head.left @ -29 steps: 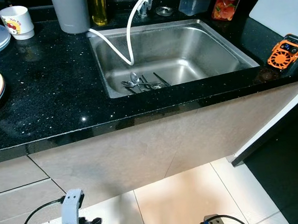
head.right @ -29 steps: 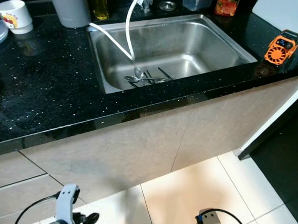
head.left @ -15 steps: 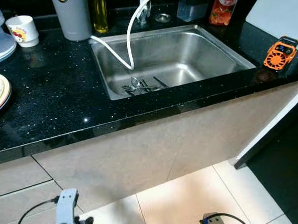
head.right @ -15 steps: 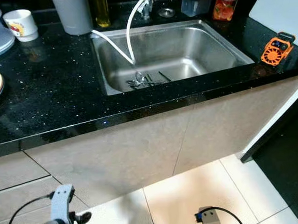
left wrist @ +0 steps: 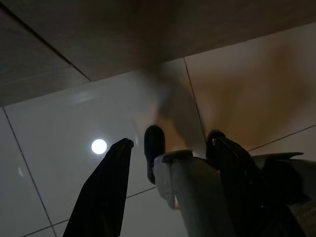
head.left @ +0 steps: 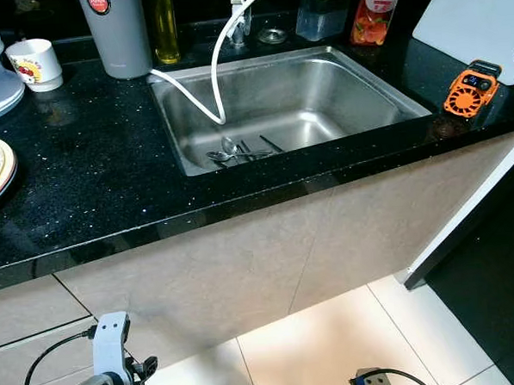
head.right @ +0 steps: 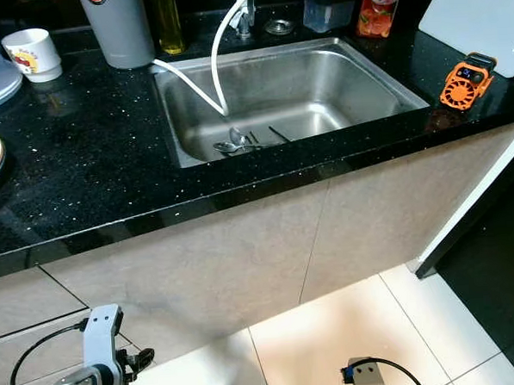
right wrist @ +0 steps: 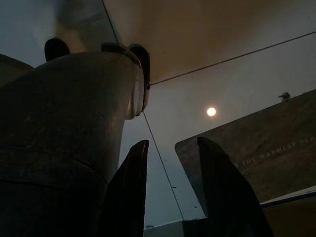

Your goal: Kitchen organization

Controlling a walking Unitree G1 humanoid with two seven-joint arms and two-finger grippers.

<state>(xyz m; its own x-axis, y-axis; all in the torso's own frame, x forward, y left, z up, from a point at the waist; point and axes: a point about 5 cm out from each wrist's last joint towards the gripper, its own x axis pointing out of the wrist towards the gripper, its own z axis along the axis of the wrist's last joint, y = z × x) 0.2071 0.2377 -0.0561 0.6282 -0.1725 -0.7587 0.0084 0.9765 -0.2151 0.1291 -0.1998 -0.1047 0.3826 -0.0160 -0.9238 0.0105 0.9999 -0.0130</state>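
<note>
Spoons (head.left: 237,149) lie in the steel sink (head.left: 354,75), long axes across it, sunk in the black table (head.left: 84,184). Both hands hang in front of the counter, well above the floor, left hand (left wrist: 168,192) and right hand (right wrist: 170,192) fingers spread, empty; neither is clearly nearer.

Speckled black countertop (head.left: 92,179), steel-grey sink (head.left: 355,88), white hose (head.left: 216,65), orange gadget (head.left: 467,93), beige cabinet fronts (head.left: 244,271).
</note>
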